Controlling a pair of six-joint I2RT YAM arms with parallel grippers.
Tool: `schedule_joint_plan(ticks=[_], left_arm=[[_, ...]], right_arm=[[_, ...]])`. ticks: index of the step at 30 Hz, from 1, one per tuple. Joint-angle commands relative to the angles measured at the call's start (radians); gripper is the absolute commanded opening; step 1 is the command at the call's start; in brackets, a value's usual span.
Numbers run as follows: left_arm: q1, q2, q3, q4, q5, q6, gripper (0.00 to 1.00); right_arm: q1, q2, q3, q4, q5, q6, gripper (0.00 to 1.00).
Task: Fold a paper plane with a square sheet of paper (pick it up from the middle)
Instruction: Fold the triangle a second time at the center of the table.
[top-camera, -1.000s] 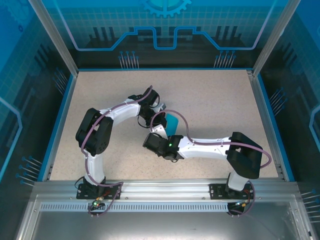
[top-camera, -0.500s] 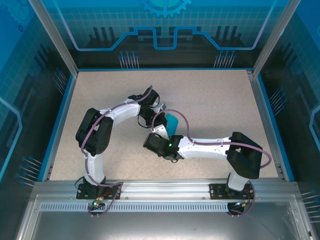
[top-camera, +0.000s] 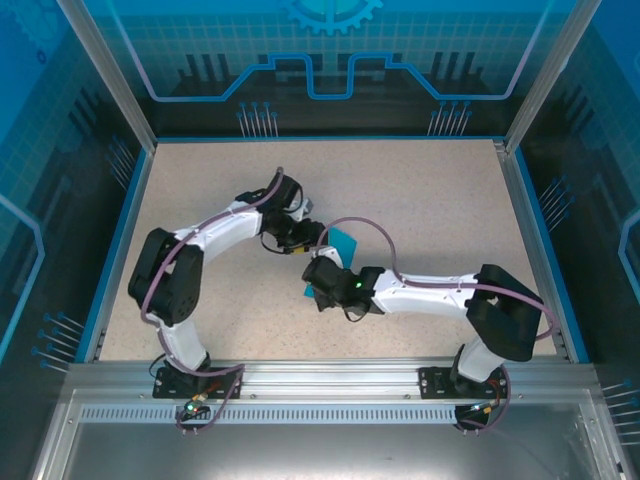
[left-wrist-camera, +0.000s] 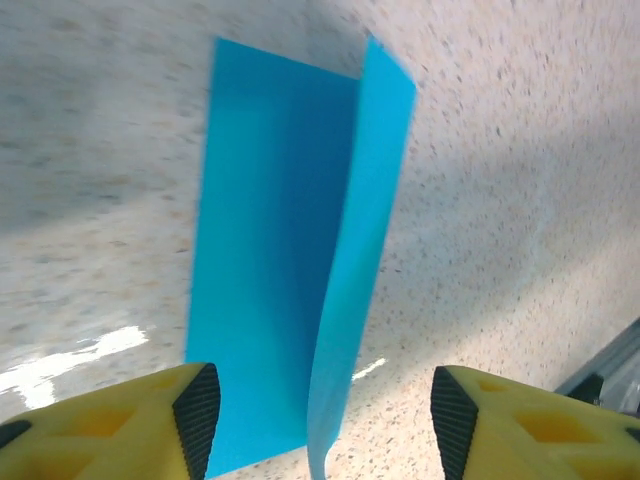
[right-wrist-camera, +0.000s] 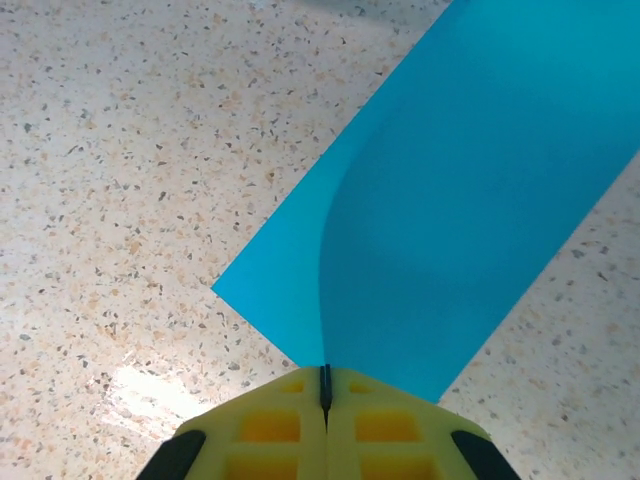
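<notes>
The square sheet of paper (top-camera: 344, 240) is teal-blue and lies mid-table, bent along a crease so one half stands up. In the right wrist view my right gripper (right-wrist-camera: 325, 378) is shut on the paper (right-wrist-camera: 470, 200), pinching its near edge where the bend starts. In the left wrist view my left gripper (left-wrist-camera: 322, 425) is open, its black pads (left-wrist-camera: 196, 410) on either side of the raised flap of the paper (left-wrist-camera: 270, 240) without touching it. From above, the left gripper (top-camera: 303, 238) and right gripper (top-camera: 326, 265) meet at the sheet's left side.
The speckled beige table (top-camera: 440, 200) is bordered by a blue rim and aluminium posts (top-camera: 108, 72). Both arms cross the middle, with purple cables (top-camera: 360, 226) looping over the sheet. A metal rail (top-camera: 330, 378) runs along the near edge.
The left arm has swung left and its gripper has drawn back to the sheet's left edge. The right arm has shifted slightly right, its gripper now shut on the paper.
</notes>
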Motion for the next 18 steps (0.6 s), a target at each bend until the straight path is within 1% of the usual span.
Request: schedule_joint_plan(ticks=[1, 5, 8, 10, 13, 15, 18], left_arm=[[0.042, -0.078, -0.075, 0.058, -0.065, -0.074, 0.64], [0.048, -0.127, -0.145, 0.091, -0.051, -0.092, 0.63], [0.047, -0.14, -0.182, 0.108, -0.008, -0.094, 0.56], [0.047, -0.153, -0.213, 0.132, 0.015, -0.098, 0.48], [0.044, -0.163, -0.249, 0.161, 0.07, -0.101, 0.41], [0.033, -0.16, -0.261, 0.169, 0.098, -0.092, 0.37], [0.004, -0.143, -0.266, 0.161, 0.106, -0.076, 0.34]], right_arm=[[-0.064, -0.061, -0.092, 0.178, -0.204, -0.033, 0.05], [-0.175, -0.097, -0.178, 0.296, -0.387, -0.041, 0.05], [-0.248, -0.107, -0.215, 0.341, -0.496, -0.056, 0.05], [-0.297, -0.105, -0.24, 0.385, -0.565, -0.056, 0.05], [-0.363, -0.088, -0.251, 0.417, -0.686, -0.082, 0.06], [-0.396, -0.071, -0.248, 0.422, -0.738, -0.098, 0.06], [-0.436, -0.046, -0.246, 0.424, -0.789, -0.115, 0.06]])
